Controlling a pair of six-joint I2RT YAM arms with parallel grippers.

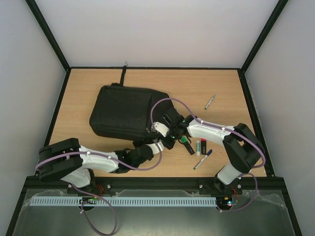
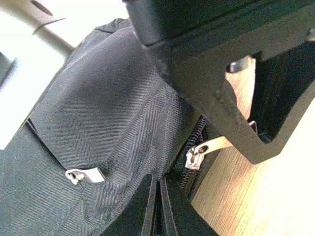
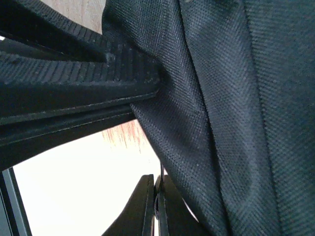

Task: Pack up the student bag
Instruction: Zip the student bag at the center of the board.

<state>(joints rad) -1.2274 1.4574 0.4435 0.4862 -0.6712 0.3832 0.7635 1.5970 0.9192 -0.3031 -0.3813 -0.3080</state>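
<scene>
Sprawling flat on the wooden counter (image 1: 226, 88), the student bag (image 1: 123, 110) lies a little toward 9 o'clock of the middle, with its strap (image 1: 122, 76) trailing off toward 12 o'clock. Both claws meet it at its 4 to 5 o'clock corner. The left claw (image 2: 157, 199) has its fingers pressed together on a fold of the bag's black fabric. A silver zipper pull (image 2: 197, 158) sits just toward 1 o'clock of the fingertips. The right claw (image 3: 156, 199) is likewise closed, pinching an edge of the same cloth, which hangs taut from its tips.

The left arm (image 1: 93, 160) starts at the 7 o'clock corner and stretches low and nearly flat across the near edge toward 3 o'clock. The right arm (image 1: 211, 130) rises from the 5 o'clock corner, bends sharply at the elbow, then reaches toward 9 o'clock, its wrist just above the other claw.

Near the right wrist, at its 4 o'clock, lie a green-capped marker (image 1: 186, 144), a glue stick (image 1: 198, 147) and a blue pen (image 1: 203, 160). Another pen (image 1: 210, 102) rests well apart at 2 o'clock.
</scene>
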